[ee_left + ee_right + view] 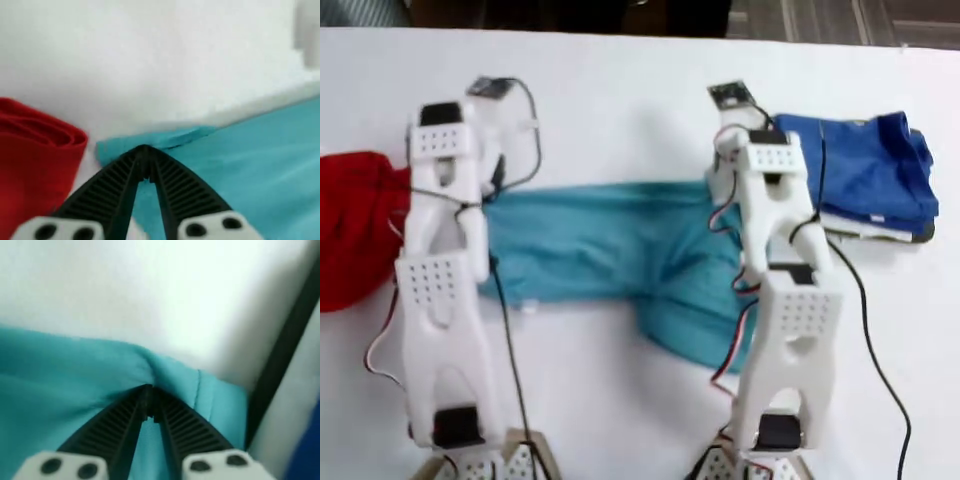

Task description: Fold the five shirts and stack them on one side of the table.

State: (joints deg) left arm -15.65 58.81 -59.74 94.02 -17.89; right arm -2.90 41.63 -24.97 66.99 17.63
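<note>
Holds left arm [440, 300] and right arm [785, 310] stretched forward side by side, wrists tipped down. Clamps left gripper [145, 167] tip to tip, the edge of the teal shirt [250, 165] caught between the jaws. Pinches right gripper [150, 405] likewise, jaws meeting at the tips, same cloth bunched just ahead.

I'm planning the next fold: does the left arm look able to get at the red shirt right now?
Likely yes once freed: the red shirt lies close beside the left gripper with nothing between, but that gripper is shut on the teal shirt.
</note>
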